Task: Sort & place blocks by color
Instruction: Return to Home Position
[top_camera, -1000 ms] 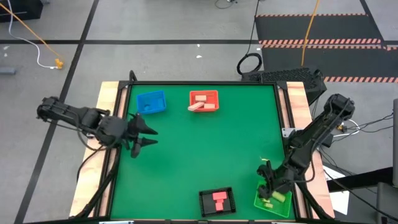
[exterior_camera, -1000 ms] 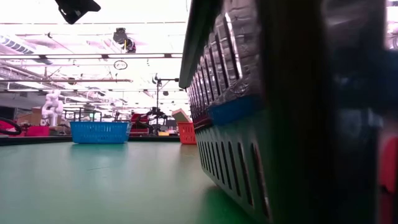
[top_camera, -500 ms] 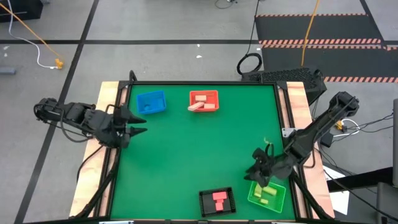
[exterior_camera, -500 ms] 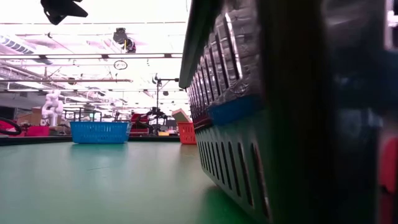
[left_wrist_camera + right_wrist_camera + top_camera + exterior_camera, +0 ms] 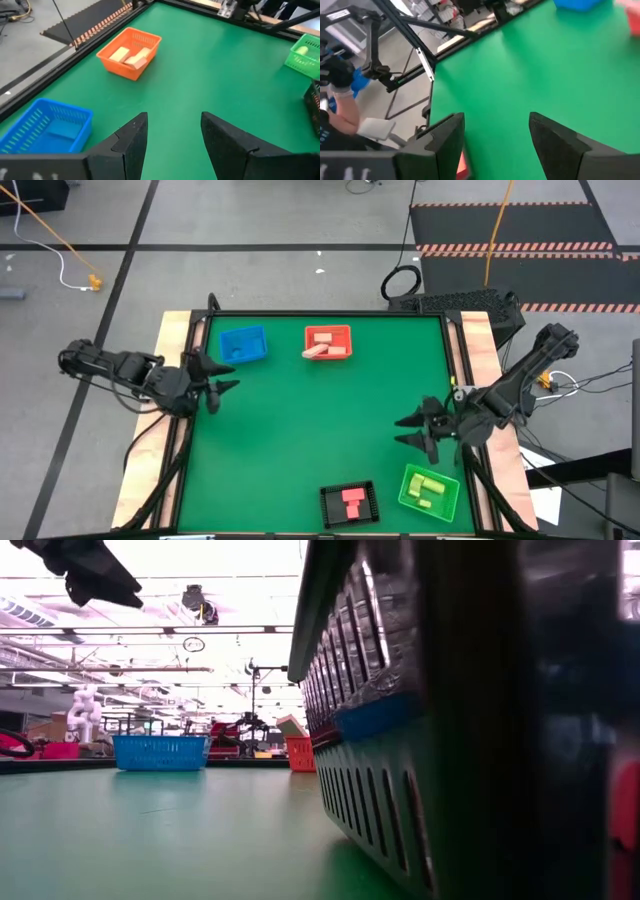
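The blocks lie in trays. Tan blocks rest in the red tray, a pink block in the black tray, and yellow-green blocks in the green tray. The blue tray shows no block. My left gripper hangs open at the table's left edge, near the blue tray, pointing toward the right. My right gripper is open above the mat, just beyond the green tray, and points toward the left. Nothing is between either pair of fingers.
In the low view the black tray's wall fills the right half; the blue tray and red tray stand far back. The mat's middle is bare green. A person's gloved hand shows beyond the table's edge.
My right gripper has risen from over the green tray and gone toward the far edge. It has rolled and tipped up from pointing down to pointing nearly level toward the left. The yellow-green blocks now show uncovered. My left gripper has drawn back toward the table's left edge.
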Controlling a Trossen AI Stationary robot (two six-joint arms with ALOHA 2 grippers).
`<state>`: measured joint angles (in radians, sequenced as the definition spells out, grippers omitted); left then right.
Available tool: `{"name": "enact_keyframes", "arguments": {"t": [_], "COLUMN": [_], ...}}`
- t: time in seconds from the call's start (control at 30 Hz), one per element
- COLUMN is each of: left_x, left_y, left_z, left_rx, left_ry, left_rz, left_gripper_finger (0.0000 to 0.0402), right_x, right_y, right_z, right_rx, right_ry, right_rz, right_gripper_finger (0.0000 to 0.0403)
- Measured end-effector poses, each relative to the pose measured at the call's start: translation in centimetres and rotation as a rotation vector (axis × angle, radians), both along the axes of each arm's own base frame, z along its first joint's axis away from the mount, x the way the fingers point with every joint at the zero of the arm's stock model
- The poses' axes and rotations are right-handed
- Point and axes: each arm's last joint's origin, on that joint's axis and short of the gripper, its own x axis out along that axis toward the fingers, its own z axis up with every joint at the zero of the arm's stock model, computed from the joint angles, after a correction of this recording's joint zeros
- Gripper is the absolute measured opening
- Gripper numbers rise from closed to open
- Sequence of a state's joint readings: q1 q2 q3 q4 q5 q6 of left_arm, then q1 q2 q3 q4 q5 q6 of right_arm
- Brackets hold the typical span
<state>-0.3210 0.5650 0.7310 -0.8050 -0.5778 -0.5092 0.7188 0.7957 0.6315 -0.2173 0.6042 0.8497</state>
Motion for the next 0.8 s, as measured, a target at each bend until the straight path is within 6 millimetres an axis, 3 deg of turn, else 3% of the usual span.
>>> {"name": "enact_keyframes", "arguments": {"t": [0.27, 0.57, 0.8], "left_x": [1.4, 2.7, 3.2], "left_y": [-0.4, -0.8, -1.1], "left_z": [-3.1, -6.1, -8.3], "left_rx": [0.04, 0.09, 0.051], "left_ry": [-0.06, -0.179, -0.299], "left_rz": [-0.006, -0.051, -0.08], "left_gripper_finger": [0.0184, 0.0184, 0.0184], "right_x": [-0.5, -1.2, -1.8], "right_y": [-0.5, -1.1, -1.5], "right_z": [0.0, -3.4, -5.5], "right_rx": [-0.143, -0.188, -0.165], "right_ry": [-0.033, 0.006, -0.121], "right_rz": [0.062, 0.074, 0.116], "right_gripper_finger": [0.0214, 0.0214, 0.0214]}}
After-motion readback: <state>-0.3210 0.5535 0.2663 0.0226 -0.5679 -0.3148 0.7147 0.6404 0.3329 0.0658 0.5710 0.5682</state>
